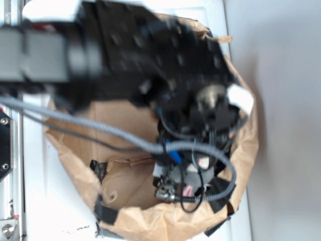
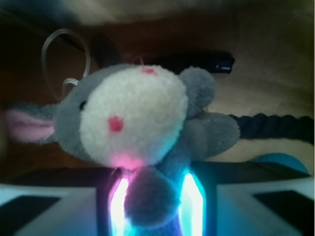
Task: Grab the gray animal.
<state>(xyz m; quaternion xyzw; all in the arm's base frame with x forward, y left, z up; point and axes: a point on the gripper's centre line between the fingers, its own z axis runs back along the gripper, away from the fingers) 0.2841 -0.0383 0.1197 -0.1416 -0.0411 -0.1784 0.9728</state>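
Where the wrist view looked down between the fingers, the gray animal point(image 2: 142, 128) filled the middle of the picture, its whitish face turned to the camera with a dark eye and a pink-lined ear stretched out to the left. Its lower body sat squeezed between the two lit pads point(image 2: 193, 206), which glowed blue and pink on either side of it, so the gripper point(image 2: 155, 206) was closed around the toy's body with only a narrow gap left between the fingers. No brand, label or writing could be read in either view.

Behind the toy lay one dark navy rope point(image 2: 275, 127) running off to the right, one teal ball point(image 2: 283, 161) showing only its top edge at the lower right, one thin pale loop of cord point(image 2: 64, 54) at the upper left, and one dark oblong object point(image 2: 216, 63) too blurred to identify.

From the exterior view, the gripper point(image 1: 183, 188) reached down into one brown paper bag point(image 1: 150, 221) with torn, rolled edges, and the gray animal point(image 1: 188, 176) showed only as a small gray and pink patch under the arm point(image 1: 150, 55), whose black body was heavily blurred. A gray braided cable point(image 1: 100, 128) looped across the bag.
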